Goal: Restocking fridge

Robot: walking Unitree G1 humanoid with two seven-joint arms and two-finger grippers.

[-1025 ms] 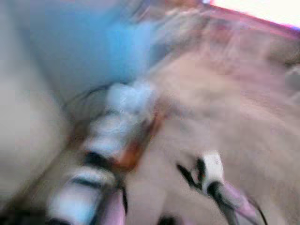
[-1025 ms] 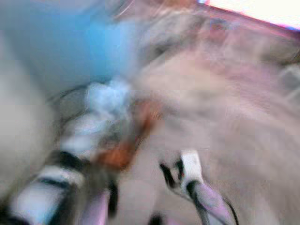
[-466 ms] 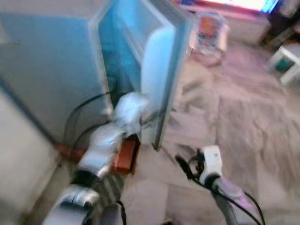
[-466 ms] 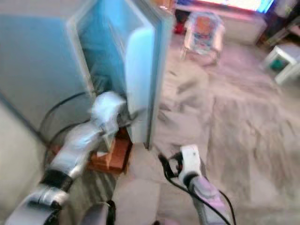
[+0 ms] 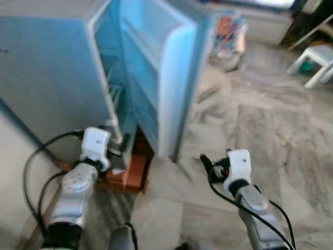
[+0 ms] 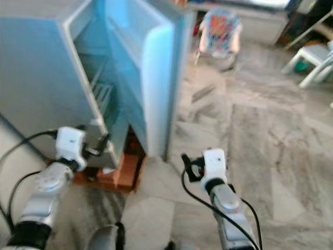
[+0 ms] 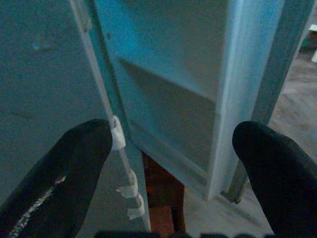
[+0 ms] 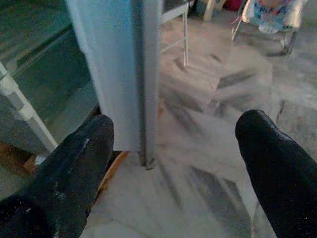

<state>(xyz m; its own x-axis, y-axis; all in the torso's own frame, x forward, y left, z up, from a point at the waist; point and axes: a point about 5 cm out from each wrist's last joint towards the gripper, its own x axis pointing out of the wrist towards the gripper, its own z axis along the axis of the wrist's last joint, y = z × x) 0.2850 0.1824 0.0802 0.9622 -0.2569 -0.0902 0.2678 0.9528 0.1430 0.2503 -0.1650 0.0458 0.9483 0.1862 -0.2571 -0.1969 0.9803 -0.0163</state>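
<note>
A small pale blue fridge (image 5: 52, 78) stands at the left on the floor. Its door (image 5: 177, 88) is swung partly open, showing the inner door shelves (image 7: 168, 99) and a wire rack inside (image 6: 101, 96). My left gripper (image 5: 120, 147) is held low at the front corner of the fridge body beside the gap, open and holding nothing; its fingers (image 7: 74, 163) stand wide apart. My right gripper (image 5: 207, 165) hovers over the floor just right of the door's outer edge (image 8: 141, 99). It is open too, with nothing in it.
Reddish blocks (image 5: 132, 174) prop up the fridge. Black cables (image 5: 36, 156) loop along my left arm. A colourful baby seat (image 5: 229, 31) stands behind the door and a white stool (image 5: 315, 60) at the far right. Grey marble floor (image 5: 270, 125) lies open to the right.
The heavy blur has cleared as the camera steadied. My left arm has moved left and slightly down from the bottom of the door. The right arm has shifted and risen a little.
</note>
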